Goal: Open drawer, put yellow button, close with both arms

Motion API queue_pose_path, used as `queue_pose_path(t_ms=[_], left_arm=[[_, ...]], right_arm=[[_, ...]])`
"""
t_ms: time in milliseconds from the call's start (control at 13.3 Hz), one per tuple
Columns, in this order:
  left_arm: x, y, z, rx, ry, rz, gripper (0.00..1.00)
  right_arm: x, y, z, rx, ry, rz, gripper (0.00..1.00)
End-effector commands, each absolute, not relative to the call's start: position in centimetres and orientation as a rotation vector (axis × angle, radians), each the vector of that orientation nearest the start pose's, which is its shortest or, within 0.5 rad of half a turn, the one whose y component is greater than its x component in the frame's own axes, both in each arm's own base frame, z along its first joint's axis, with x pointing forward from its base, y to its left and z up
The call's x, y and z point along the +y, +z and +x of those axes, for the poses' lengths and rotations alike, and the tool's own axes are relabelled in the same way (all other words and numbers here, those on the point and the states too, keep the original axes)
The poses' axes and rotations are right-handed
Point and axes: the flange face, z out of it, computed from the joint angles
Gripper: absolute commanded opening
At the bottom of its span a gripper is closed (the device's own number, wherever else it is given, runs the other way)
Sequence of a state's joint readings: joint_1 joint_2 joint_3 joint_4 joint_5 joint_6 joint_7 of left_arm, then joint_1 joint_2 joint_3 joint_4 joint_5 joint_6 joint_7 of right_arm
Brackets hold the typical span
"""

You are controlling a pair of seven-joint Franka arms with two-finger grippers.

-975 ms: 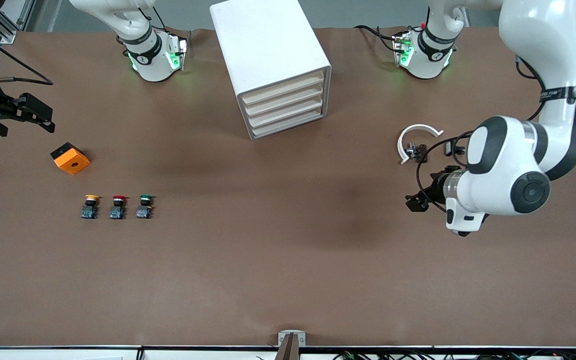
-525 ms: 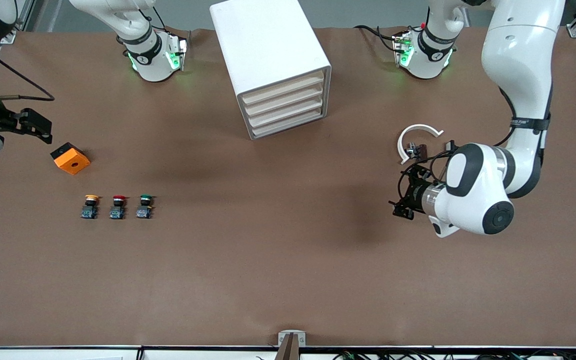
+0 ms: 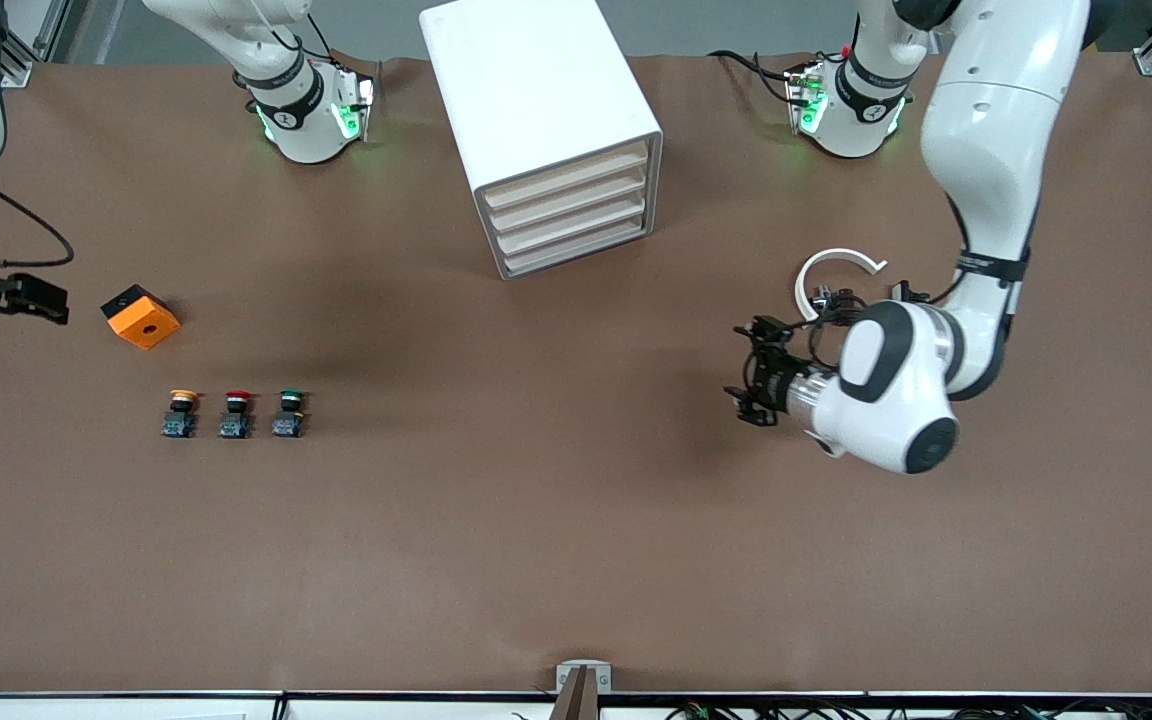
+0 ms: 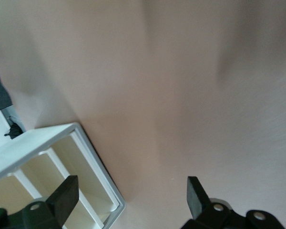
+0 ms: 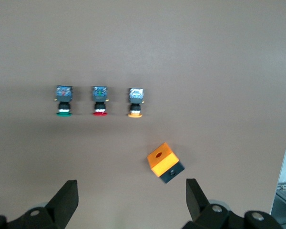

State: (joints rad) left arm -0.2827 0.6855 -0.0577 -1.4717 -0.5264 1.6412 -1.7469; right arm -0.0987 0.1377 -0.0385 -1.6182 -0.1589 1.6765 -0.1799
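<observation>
Four drawers (image 3: 569, 212) sit stacked in the white cabinet (image 3: 537, 120), all pushed in, their cream fronts facing the front camera and angled a little toward the left arm's end of the worktop (image 3: 576, 560). Each front runs long and level across the cabinet's face, so a pull has to follow that skewed line. My worry is that a pull straight toward the camera would drag or twist the light cabinet instead of sliding a drawer out, unless the second arm steadies it.

The left pincer (image 3: 751, 385) hangs over bare worktop toward the left arm's end, well apart from the cabinet, fingers (image 4: 194, 191) spread wide and holding nothing. The right pincer (image 3: 31, 298) hovers at the right arm's end just beside the orange cube (image 3: 141, 316), also wide and empty.

The yellow button (image 3: 180, 412) stands on the worktop, nearer the front camera than the cube, at the end of a row with the red button (image 3: 235, 413) and green button (image 3: 288, 412). It seems to lie with its yellow cap pointing toward the robots' bases, long axis running cap to base. With such close neighbours, a careless pinch could catch the red one or knock the row over.
</observation>
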Motion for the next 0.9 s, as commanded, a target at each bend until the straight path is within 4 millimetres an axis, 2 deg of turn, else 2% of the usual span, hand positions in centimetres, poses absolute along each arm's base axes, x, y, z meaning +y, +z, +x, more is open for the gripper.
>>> queue_pose_path(t_ms=[0, 225, 375, 450, 525, 750, 825], left_arm=[[-29.5, 26.1, 58.5, 2.221, -1.291, 2.195, 1.0], [-32.3, 25.7, 56.6, 2.264, -1.46, 2.126, 1.0], [-35.1, 26.4, 54.5, 2.314, -1.526, 2.149, 1.0], [-37.2, 26.7, 53.0, 2.285, -1.576, 2.181, 1.0], [-38.1, 26.8, 52.1, 2.281, -1.613, 2.198, 1.0], [-39.9, 26.9, 49.8, 2.326, -1.772, 2.182, 1.0], [-40.8, 26.4, 49.1, 2.365, -1.814, 2.15, 1.0]], right_arm=[[-12.7, 49.8, 60.8, -0.176, 0.181, -3.295, 1.0], [-14.7, 44.7, 62.3, -0.183, 0.213, -3.283, 1.0], [-15.5, 41.0, 63.3, -0.232, 0.224, -3.273, 1.0], [-16.0, 39.3, 63.7, -0.266, 0.221, -3.267, 1.0], [-16.4, 37.8, 64.0, -0.298, 0.228, -3.259, 1.0], [-15.9, 34.0, 64.0, -0.353, 0.268, -3.235, 1.0], [-15.6, 32.7, 63.8, -0.368, 0.25, -3.234, 1.0]])
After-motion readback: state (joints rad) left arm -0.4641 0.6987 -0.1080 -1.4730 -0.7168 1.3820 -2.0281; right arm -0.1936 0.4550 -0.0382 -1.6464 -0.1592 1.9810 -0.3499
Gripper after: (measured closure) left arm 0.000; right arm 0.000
